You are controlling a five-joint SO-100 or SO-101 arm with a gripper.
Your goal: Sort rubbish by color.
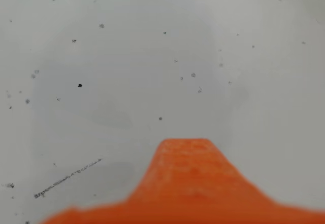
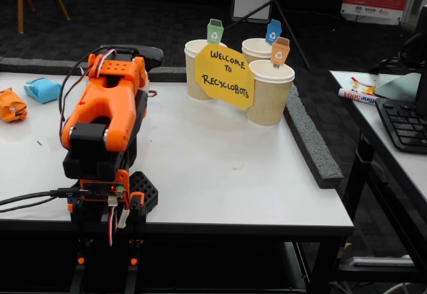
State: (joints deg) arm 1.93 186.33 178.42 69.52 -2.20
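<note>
The rubbish sits at the far left edge of the fixed view: a light blue wad [image 2: 43,89] and, just below it and nearer the frame edge, an orange wad [image 2: 11,105], partly cut off. They lie close together on the white table [image 2: 220,174] without clearly touching. No green wad shows in either view.

Three paper cups [image 2: 269,93] stand in the upper middle of the fixed view, well apart from the wads. Each carries a small coloured tag: green [image 2: 214,31], blue [image 2: 273,31] and orange [image 2: 280,51]. A yellow sign [image 2: 224,76] covers part of the cups.

The arm [image 2: 105,111] is folded at the lower left of the fixed view. The gripper [image 1: 185,148] shows only as a blurred orange tip at the bottom of the wrist view, over bare, speckled table, holding nothing that can be seen. Whether the fingers are spread or closed cannot be told.

The main risk I judge is reach: the wads lie near the table's left side, so a push instead of a clean pinch could slide one off the edge or into its neighbour. The crumpled paper is light and may slip out. The cups stand tight together, so a drop could land in the wrong colour, and the sign or a tag could be knocked. The orange wad may also be hard to tell from the orange gripper in the wrist view.
</note>
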